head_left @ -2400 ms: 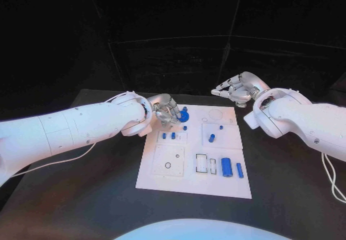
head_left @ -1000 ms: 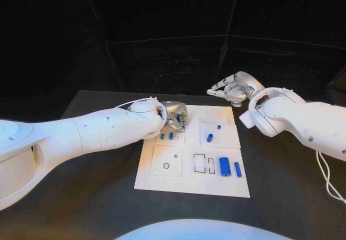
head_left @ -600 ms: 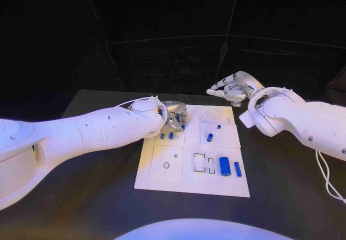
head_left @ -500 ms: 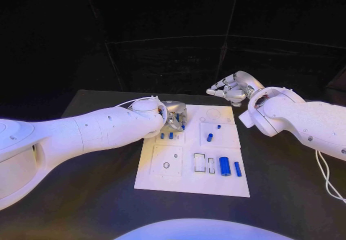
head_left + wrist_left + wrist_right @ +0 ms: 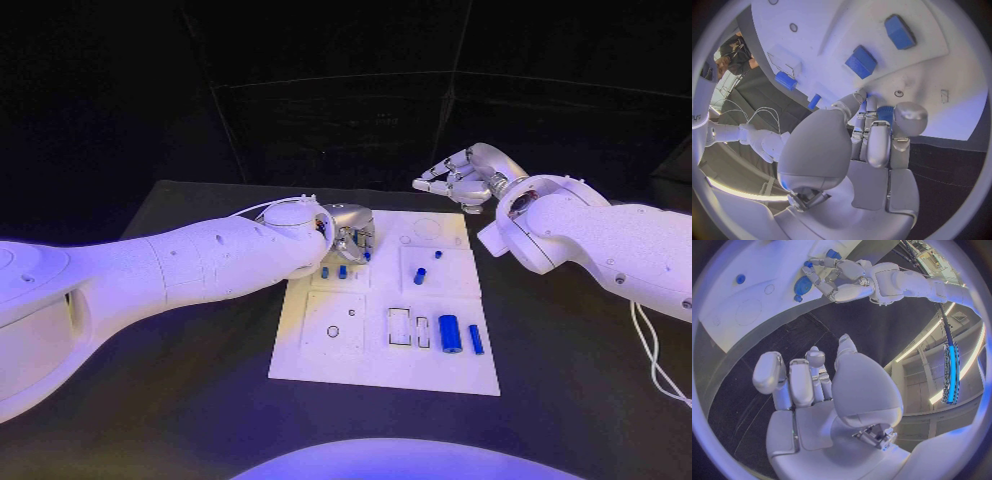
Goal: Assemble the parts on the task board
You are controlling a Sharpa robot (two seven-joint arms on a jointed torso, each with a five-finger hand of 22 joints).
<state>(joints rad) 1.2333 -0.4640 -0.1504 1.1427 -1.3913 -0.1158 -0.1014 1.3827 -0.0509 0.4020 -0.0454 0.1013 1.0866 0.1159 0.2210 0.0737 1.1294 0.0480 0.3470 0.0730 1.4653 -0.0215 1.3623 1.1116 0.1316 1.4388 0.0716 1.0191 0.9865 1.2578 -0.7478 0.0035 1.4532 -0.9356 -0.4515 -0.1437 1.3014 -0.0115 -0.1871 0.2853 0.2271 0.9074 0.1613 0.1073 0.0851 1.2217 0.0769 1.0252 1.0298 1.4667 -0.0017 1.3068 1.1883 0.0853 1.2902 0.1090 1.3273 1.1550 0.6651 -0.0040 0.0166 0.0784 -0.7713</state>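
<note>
Left robot hand [image 5: 346, 232], over the upper left of the board [image 5: 387, 372], pinches a blue part [image 5: 885, 113] in its fingertips. Right robot hand [image 5: 459, 180], fingers curled and holding nothing, hovers beyond the board's upper right corner above the worktop [image 5: 188, 400].

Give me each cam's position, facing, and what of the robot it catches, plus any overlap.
Head: on the robot's head, looking down at the board; both arms, left hand, right hand.
Left wrist: behind the left hand, facing the board and blue parts.
Right wrist: behind the right hand, facing the board; the left hand shows too.
Shared: all three see the board and the left hand.
</note>
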